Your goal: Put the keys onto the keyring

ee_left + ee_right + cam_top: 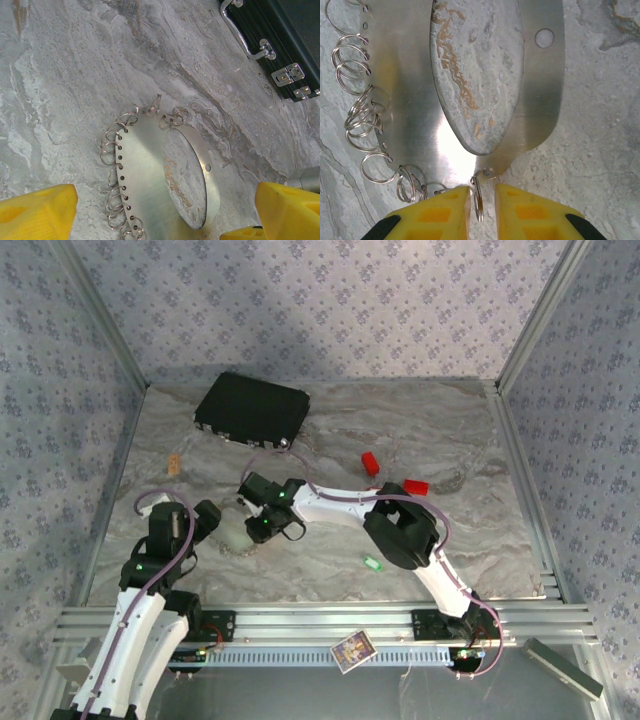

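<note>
Papered walls with a small blue floral print close in on three sides, with aluminium posts at the corners. Between them lies a grey marbled table, veined in brown, and a slotted aluminium rail runs along its near edge. A black case with silver latches sits at the back left.

The keyring lies flat on the marble left of centre. It is a brushed metal band bent into a loop, and one edge is pierced with holes that carry many small split rings.

The left gripper hangs over it with its yellow fingers spread wide, clear of the metal. The right gripper reaches in from the other end. Its fingers are drawn close on either side of one split ring standing edge-on at the band's tip, but I cannot tell whether they actually press it.

Two red blocks rest right of centre, near each other. A tiny green key lies alone nearer the front, well apart from the keyring. A small printed card leans on the rail.
</note>
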### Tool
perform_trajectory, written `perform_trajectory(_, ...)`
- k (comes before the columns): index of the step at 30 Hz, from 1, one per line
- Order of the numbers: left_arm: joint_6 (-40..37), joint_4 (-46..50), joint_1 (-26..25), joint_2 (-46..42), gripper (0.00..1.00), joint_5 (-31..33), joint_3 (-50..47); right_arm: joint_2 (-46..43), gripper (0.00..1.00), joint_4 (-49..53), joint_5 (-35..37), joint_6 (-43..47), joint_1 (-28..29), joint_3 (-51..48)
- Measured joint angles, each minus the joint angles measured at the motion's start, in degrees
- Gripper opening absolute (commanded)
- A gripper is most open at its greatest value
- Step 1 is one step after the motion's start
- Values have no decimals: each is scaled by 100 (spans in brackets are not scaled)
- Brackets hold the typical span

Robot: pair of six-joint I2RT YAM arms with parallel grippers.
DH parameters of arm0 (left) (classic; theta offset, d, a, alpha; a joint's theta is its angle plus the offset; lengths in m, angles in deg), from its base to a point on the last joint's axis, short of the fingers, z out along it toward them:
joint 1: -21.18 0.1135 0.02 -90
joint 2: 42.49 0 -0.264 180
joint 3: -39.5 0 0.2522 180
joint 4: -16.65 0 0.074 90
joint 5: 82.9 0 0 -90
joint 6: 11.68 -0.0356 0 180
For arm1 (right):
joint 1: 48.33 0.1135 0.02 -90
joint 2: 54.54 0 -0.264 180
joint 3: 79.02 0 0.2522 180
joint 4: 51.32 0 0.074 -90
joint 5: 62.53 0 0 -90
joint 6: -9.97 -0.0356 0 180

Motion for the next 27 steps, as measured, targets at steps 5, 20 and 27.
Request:
perform_trajectory(5, 0, 0, 0, 0, 91, 0, 0, 105, 18, 28, -20, 0, 0, 17)
perform_trajectory(20, -188, -17, 0, 0, 82, -48, 2, -2, 0, 39, 155, 199, 11, -83)
perform_trajectory(27, -944, -337, -11, -44, 61, -133, 345, -1517, 0, -570, 1069, 774, 13, -1438)
